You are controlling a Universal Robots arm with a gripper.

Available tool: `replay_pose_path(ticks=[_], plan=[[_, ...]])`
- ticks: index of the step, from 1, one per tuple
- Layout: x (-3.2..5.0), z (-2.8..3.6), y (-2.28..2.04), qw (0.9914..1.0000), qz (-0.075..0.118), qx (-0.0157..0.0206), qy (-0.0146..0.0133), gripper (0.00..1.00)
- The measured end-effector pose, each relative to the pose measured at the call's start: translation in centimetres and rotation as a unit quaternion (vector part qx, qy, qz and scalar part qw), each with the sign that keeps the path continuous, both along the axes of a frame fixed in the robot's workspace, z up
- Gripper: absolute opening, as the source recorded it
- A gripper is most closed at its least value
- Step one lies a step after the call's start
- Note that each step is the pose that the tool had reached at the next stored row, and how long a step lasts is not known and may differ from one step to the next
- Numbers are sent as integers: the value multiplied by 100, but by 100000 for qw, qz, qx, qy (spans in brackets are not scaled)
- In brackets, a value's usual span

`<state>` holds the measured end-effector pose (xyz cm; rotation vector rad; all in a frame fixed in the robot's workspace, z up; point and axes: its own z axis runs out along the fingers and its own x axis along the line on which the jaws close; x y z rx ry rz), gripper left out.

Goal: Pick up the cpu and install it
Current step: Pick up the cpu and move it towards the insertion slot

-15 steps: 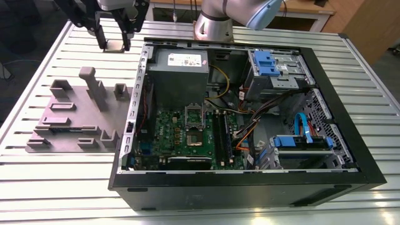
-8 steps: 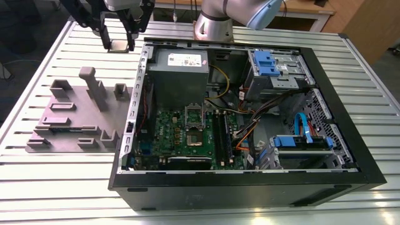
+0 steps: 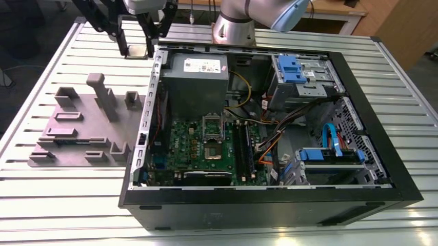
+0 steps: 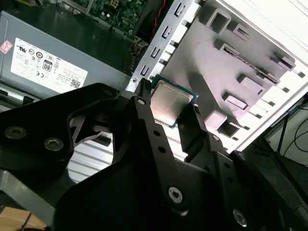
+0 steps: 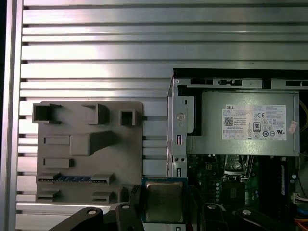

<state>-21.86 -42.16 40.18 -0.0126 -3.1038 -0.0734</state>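
The cpu (image 4: 171,105) is pinched by its edges in the pincer (image 4: 169,98), beside the computer case (image 3: 260,207).

The cpu (image 4: 169,104) is showing a shiny silver-grey top with a blue-green rim, and the gripper (image 4: 169,98) is showing plain black. The fixture tray (image 3: 82,130) is looking matt grey, the table (image 3: 68,195) is gleaming in silver stripes, and the motherboard (image 3: 192,136) is showing green.

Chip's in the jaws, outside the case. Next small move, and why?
Probably carry it level over the case wall toward the socket. The gripper has its jaws shut on the cpu by its edges, above the table near the power supply, short of the board.
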Motion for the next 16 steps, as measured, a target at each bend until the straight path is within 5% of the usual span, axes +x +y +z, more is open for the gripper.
replay_pose_path(ticks=[8, 16], plan=[[52, -1, -63, 99999, -367, 5, -6, 47], [286, 0, -66, 99999, -413, 0, 1, 47]])
